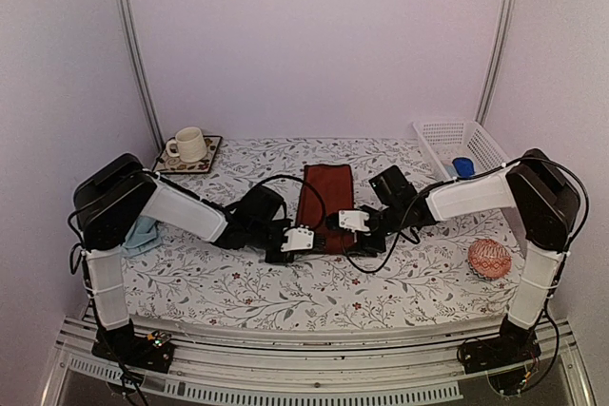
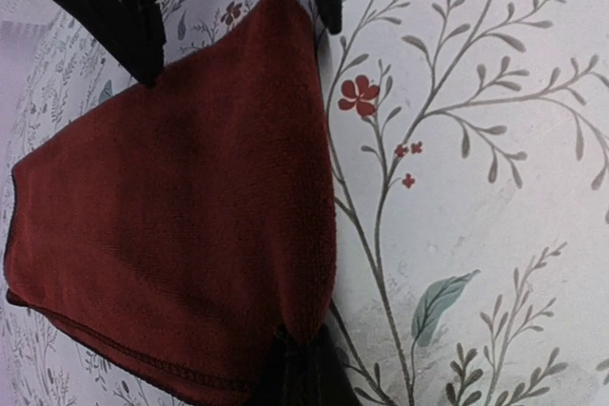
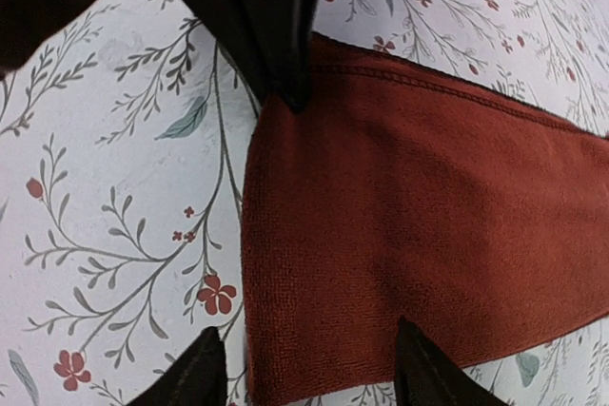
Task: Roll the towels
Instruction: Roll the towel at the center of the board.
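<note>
A dark red towel (image 1: pixel 325 195) lies as a long folded strip in the middle of the floral tablecloth. My left gripper (image 1: pixel 306 244) is shut on the towel's near left corner; in the left wrist view the cloth (image 2: pixel 181 235) bunches into the closed jaws (image 2: pixel 303 368). My right gripper (image 1: pixel 341 228) is open at the near right corner. In the right wrist view its fingertips (image 3: pixel 190 377) straddle the towel's end (image 3: pixel 381 235), one on the cloth and one on the tablecloth (image 3: pixel 114 197) beside it.
A cream mug (image 1: pixel 188 145) on a coaster stands at the back left. A white basket (image 1: pixel 461 140) holding a blue thing (image 1: pixel 463 166) is at the back right. A light blue cloth (image 1: pixel 143 233) lies under my left arm. A pink patterned round thing (image 1: pixel 490 259) lies front right.
</note>
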`<state>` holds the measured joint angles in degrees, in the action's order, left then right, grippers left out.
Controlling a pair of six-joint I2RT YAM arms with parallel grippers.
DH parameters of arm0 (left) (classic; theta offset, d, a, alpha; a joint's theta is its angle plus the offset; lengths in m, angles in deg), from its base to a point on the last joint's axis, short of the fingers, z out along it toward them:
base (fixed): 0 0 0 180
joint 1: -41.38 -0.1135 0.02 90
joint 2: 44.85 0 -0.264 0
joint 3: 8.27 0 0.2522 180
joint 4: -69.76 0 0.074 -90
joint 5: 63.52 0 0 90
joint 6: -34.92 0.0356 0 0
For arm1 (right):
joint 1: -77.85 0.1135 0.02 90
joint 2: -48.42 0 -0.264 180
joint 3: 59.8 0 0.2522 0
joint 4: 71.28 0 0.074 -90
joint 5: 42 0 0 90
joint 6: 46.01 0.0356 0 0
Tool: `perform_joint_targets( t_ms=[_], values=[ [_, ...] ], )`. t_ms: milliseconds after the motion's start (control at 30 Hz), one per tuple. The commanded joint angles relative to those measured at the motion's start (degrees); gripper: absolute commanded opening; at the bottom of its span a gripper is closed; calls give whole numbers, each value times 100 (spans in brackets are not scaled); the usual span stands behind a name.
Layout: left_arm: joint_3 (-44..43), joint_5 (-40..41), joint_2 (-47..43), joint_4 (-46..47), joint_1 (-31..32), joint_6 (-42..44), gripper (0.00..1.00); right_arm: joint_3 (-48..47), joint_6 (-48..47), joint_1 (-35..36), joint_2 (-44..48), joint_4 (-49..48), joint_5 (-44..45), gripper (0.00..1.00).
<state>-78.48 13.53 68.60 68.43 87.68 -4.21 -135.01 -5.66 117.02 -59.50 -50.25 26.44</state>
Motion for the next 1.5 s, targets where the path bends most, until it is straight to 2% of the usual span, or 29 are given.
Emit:
perform_joint_targets(
  t_ms=[0, 233, 567, 800, 1067, 1333, 1467],
  values=[
    [-371, -676, 72, -1179, -96, -182, 0, 545, -286, -51, 527, -545, 133, 69],
    [-872, -1367, 142, -1783, -402, -441, 0, 1319, -628, 34, 889, -1412, 416, 75],
    [-1570, -2097, 498, -2434, -821, -765, 0, 1252, -633, 251, 538, -1850, 664, 74],
    [-1853, -2260, 740, -2591, -841, -978, 0, 1112, -443, 447, 305, -2034, 959, 69],
    [-2060, -2336, 815, -2568, -968, -1222, 0, 1070, -274, 469, 176, -2267, 1423, 54],
    [-2145, -2440, 908, -2528, -1075, -1364, 0, 1406, -324, 509, 302, -2596, 1511, 58],
    [-2211, -2490, 990, -2549, -1071, -1404, 0, 1376, -313, 546, 215, -2761, 1695, 56]
  ],
)
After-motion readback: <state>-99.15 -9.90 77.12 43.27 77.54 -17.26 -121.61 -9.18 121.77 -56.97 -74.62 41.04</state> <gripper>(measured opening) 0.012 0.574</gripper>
